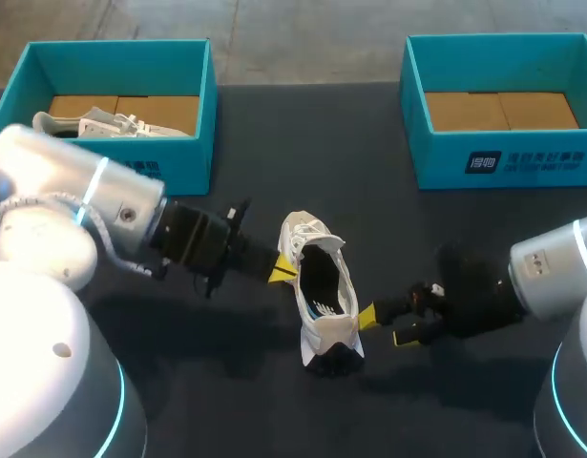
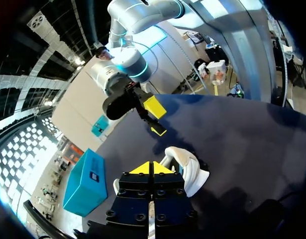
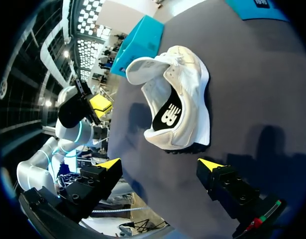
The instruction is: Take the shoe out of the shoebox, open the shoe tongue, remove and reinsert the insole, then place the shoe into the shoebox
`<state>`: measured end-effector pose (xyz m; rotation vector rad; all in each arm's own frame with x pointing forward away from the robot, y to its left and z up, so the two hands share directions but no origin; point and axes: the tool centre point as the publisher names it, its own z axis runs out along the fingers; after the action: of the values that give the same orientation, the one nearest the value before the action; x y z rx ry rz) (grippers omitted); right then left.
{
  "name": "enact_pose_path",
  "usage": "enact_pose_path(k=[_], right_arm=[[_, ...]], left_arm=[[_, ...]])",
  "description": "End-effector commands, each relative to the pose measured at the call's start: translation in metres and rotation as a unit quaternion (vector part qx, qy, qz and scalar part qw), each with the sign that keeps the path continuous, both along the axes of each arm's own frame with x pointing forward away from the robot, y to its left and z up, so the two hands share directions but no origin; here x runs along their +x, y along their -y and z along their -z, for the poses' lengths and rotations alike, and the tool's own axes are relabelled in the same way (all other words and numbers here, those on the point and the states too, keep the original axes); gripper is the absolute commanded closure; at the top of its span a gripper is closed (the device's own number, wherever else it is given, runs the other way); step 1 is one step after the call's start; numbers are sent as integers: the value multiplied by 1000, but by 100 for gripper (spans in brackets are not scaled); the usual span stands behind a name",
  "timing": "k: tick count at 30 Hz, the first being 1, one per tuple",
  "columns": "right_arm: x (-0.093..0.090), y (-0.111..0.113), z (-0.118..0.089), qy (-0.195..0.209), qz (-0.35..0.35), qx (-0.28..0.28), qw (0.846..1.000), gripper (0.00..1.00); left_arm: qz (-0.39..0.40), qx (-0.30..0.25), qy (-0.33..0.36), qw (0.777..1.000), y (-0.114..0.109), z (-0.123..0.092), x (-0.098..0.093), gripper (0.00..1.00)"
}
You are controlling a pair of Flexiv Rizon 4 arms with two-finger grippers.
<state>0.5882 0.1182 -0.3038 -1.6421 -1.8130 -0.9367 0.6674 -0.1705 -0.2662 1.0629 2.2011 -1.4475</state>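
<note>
Left gripper (image 1: 282,270) (entering from the robot's left): the yellow tips are pressed together against the shoe's left flank. Whether a thin edge of the collar is pinched between them cannot be told from the left wrist view, where the tips (image 2: 153,168) meet with the shoe (image 2: 190,169) just ahead. Right gripper (image 1: 386,325): fingers spread wide, holding nothing, with one tip just beside the shoe's near right flank. The shoe (image 1: 329,332) lies on the dark table between the two grippers. Its long axis runs from the robot toward the far edge, crosswise to both. It is white with a dark sole. The tongue is lifted at the far end, and the dark insole (image 3: 167,114) is exposed, probably the next thing to be grasped. The shoebox (image 1: 436,157) stands well apart, far right.
</note>
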Motion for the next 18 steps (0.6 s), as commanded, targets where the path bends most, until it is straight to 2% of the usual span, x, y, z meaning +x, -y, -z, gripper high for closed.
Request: enact_pose_path(k=[1,18], right_arm=[[2,21,-17,-9,-10,-14,1000,0],[8,72,-40,-12,-20,-49,999,0]], left_arm=[[63,76,-22,995,5,-6,5,100],[126,194,-34,972,16,-16,9,100]])
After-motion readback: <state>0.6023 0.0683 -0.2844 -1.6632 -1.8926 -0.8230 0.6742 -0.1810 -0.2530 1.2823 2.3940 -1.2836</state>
